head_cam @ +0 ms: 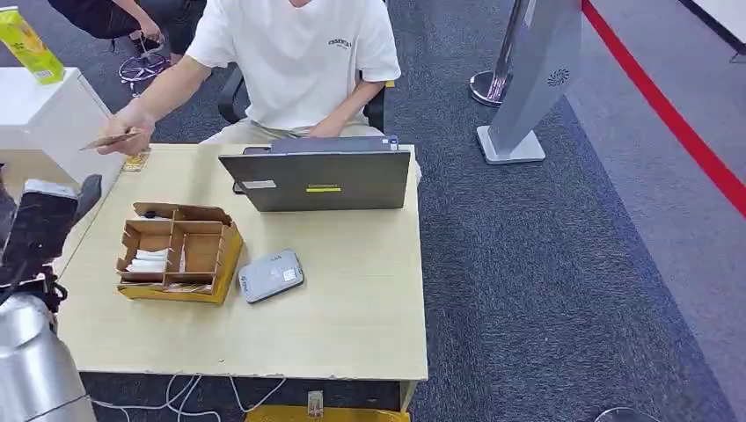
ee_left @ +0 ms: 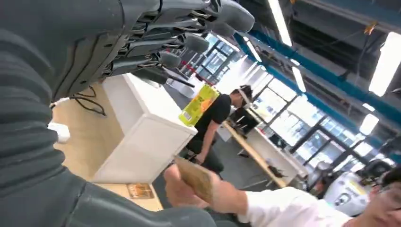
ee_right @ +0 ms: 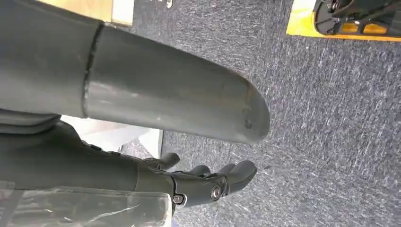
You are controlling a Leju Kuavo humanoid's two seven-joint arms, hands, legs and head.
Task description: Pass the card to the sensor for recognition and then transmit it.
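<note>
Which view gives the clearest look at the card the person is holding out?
The left wrist view: the card is large there, gripped in the person's hand beyond the left hand. In the head view the card is a thin edge-on sliver. The right wrist view looks at the carpet instead.

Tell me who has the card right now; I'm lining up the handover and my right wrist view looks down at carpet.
Observer: A seated person's hand holds the card out past the far left corner of the table, on the robot's left side.
Operator: Is the left hand ready for it?
Observer: The left hand is up beside the table's left edge, fingers apart, holding nothing, short of the card.
Operator: And the sensor?
Observer: A grey reader lies flat on the table, close beside the cardboard organiser.
</note>
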